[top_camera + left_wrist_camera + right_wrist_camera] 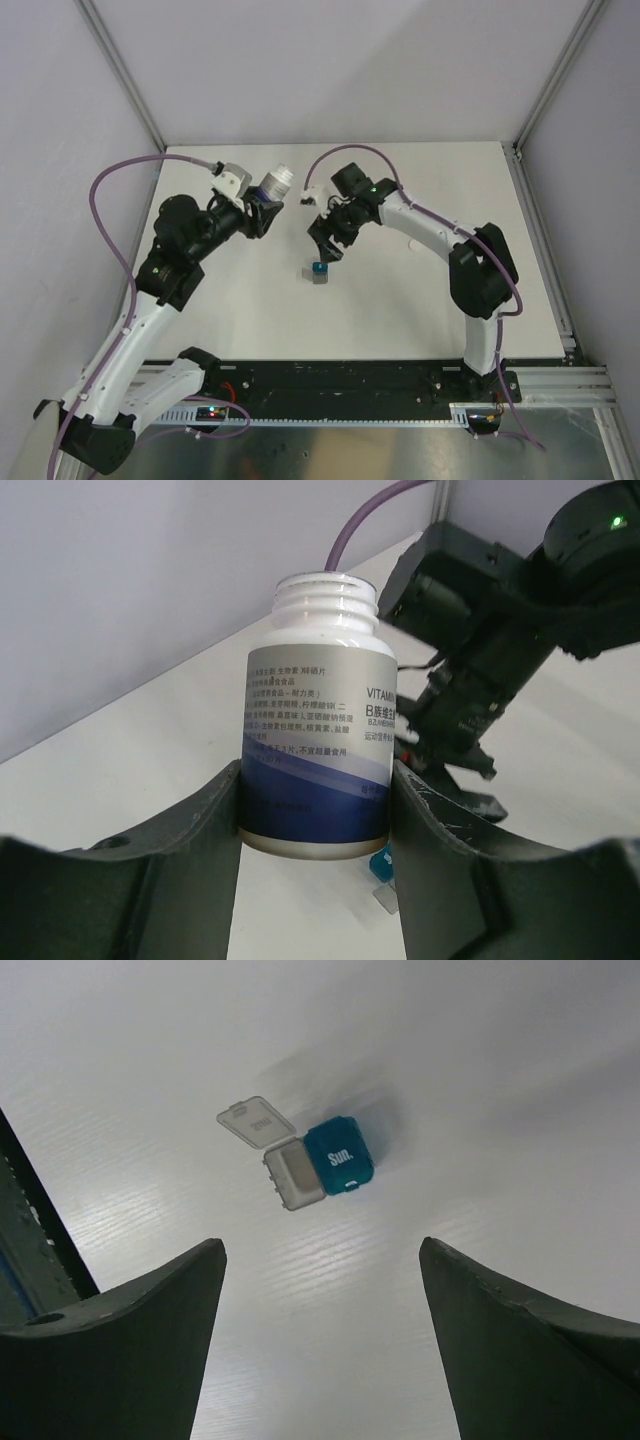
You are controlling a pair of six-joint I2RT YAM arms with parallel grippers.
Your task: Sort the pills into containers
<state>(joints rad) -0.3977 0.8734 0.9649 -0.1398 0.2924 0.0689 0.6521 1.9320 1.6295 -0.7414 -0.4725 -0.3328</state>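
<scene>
The containers (318, 1160) lie on the white table as a tiny joined pair. The teal cube marked "Sun." is closed, and the grey cube's clear lid (257, 1120) is flipped open. They sit mid-table (317, 272), and a teal corner (381, 865) peeks out below the bottle. My right gripper (320, 1250) hovers open just above them (325, 245), holding nothing. My left gripper (315, 780) is shut on a white pill bottle (318, 740) with a blue and grey label. The bottle's threaded neck is uncapped, and it is raised left of the right gripper (277, 183). No pills are in view.
The right arm's black wrist (480, 660) is close beside the held bottle. A small pale round thing (414, 245) lies under the right arm, too faint to identify. Grey walls enclose the table (250, 320) on the left, back and right.
</scene>
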